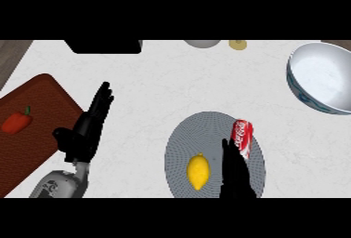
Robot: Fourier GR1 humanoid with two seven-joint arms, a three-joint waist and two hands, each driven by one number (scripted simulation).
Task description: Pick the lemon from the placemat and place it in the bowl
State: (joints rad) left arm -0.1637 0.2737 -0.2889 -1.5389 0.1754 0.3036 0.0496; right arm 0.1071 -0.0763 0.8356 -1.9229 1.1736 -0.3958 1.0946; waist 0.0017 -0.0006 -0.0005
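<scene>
Red pepper point(16, 122): lies on the brown board, near its left side, green stem pointing up.
Brown board point(48, 100): dark red-brown, rounded corner, set at a slant on the left of the bench.
Cola can point(242, 132): red with white lettering, lying on its side.
Black object point(103, 46): at the top edge, cut off by it.
Pale round objects: 1 grey point(202, 43), 1 yellowish point(237, 44), both at the top edge.
Bench point(158, 83): white, faintly marbled.

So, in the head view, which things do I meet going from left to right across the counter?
Red pepper → left hand → lemon → right hand → bowl. The soda can overlaps the right hand, so I leave it out.
</scene>
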